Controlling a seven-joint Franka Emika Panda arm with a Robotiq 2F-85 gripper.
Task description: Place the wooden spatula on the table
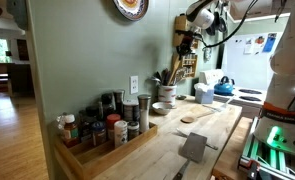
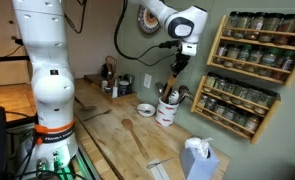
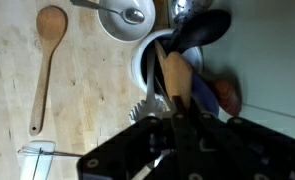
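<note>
Pale butcher-block counter (image 1: 172, 150) runs along a green wall. Above the white crock (image 2: 166, 112) at its far end, the fingers (image 2: 176, 66) pinch the wooden spatula (image 3: 171, 78) near its top; its lower end is inside the crock. It looks light, stiff and smooth, so a firm hold on the straight handle seems best.

The white, thick-jointed robot arm (image 2: 47, 70) is rising upright from its base and arching across overhead, its wrist bending down. The black two-fingered gripper (image 2: 174, 66) is pointing mostly downward in both exterior views (image 1: 187, 42). In the wrist view (image 3: 170, 120) it is showing its jaws closed on the wooden spatula.
</note>
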